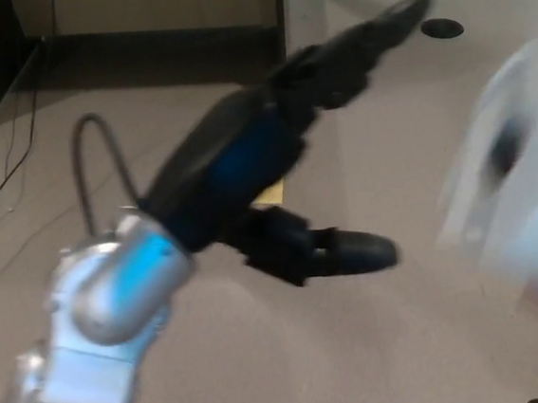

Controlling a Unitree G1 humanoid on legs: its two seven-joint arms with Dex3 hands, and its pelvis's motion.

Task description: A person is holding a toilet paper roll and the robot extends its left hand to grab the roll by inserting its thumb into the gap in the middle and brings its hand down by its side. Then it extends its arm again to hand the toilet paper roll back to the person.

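Observation:
My left hand (275, 163) reaches across the middle of the head view on its silver forearm (99, 313). It is open: the fingers (367, 35) stretch up and to the right, the thumb (345, 251) sticks out below, and nothing is between them. The white toilet paper roll (516, 197) is a motion-blurred shape at the right edge, apart from my hand, with its dark core hole facing me. The person's hand holding it is too blurred to make out. My right hand does not show.
A yellow sheet (270, 194) lies on the beige carpet, mostly hidden behind my hand. A dark cabinet base (139, 42) and a light panel (300, 13) stand at the back. A cable (9, 169) runs along the floor at left. A black round spot (441, 28) marks the carpet.

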